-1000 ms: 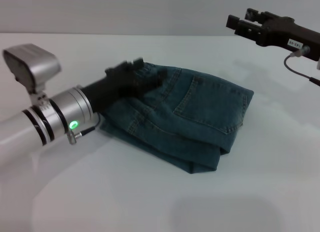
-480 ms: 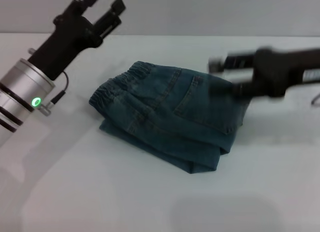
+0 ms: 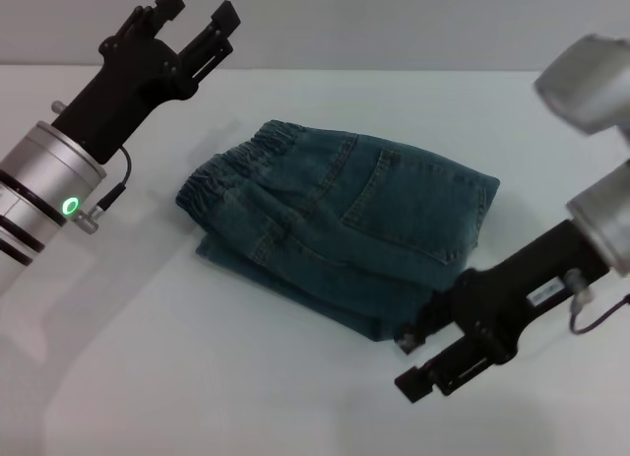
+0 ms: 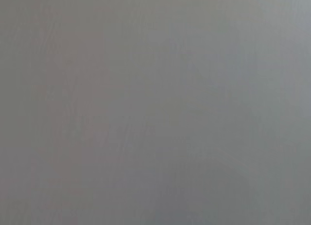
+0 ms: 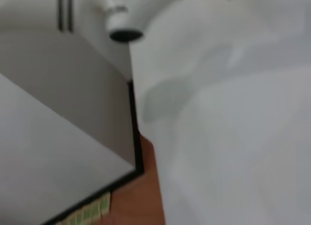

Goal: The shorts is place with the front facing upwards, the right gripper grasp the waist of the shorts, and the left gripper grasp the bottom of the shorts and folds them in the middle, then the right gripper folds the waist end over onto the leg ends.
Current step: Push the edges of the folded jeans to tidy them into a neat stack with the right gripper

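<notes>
The shorts (image 3: 340, 234) lie folded in a compact bundle in the middle of the white surface (image 3: 197, 377), with the waist (image 3: 231, 165) at their far-left edge and bare surface open all around the bundle. The left claw (image 3: 194, 16) is raised well up and beyond the waist, tilted away from the shorts, its two jaws apart and empty. The right claw (image 3: 413, 362) hovers well above the table just beside the shorts' near corner, pointing toward it, jaws parted with nothing between them.
</notes>
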Tool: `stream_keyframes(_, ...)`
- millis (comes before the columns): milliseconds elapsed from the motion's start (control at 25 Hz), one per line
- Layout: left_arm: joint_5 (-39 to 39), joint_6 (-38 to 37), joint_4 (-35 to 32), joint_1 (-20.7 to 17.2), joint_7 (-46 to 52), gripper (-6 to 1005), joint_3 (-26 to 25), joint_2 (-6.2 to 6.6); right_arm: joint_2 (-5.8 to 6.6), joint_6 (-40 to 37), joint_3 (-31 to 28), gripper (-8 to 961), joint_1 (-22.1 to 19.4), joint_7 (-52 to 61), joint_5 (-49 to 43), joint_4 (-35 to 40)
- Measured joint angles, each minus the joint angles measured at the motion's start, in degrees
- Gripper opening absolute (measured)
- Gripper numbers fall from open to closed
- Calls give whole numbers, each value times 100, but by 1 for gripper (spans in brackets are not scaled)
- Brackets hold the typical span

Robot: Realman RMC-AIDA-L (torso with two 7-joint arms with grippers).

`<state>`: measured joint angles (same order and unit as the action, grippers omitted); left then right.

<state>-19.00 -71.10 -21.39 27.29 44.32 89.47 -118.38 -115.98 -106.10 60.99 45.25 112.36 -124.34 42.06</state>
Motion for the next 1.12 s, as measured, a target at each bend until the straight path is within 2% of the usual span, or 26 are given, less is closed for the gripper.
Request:
stream_keyframes(80, 13, 3, 47, 18, 0, 813, 1, -5, -104, 213, 6, 685, 111, 127, -397, -194)
stream_keyframes(240, 49, 8, 93, 31, 1, 813, 30, -17, -170, 459, 10, 684, 147, 224, -649, -260)
stream_keyframes(720, 55, 9, 145, 48, 62, 813, 54, -25, -211, 1726, 65, 686, 216, 548, -962, -555)
stream_keyframes(1000, 55, 8, 171, 38, 77, 813, 54, -19, -34, 2162, -75, 685, 77, 672, -970, -532)
stream_keyframes(1120, 54, 8, 217, 53, 77, 813, 51, -16, 58, 2370, -335, 685, -8, 691, -970, -504)
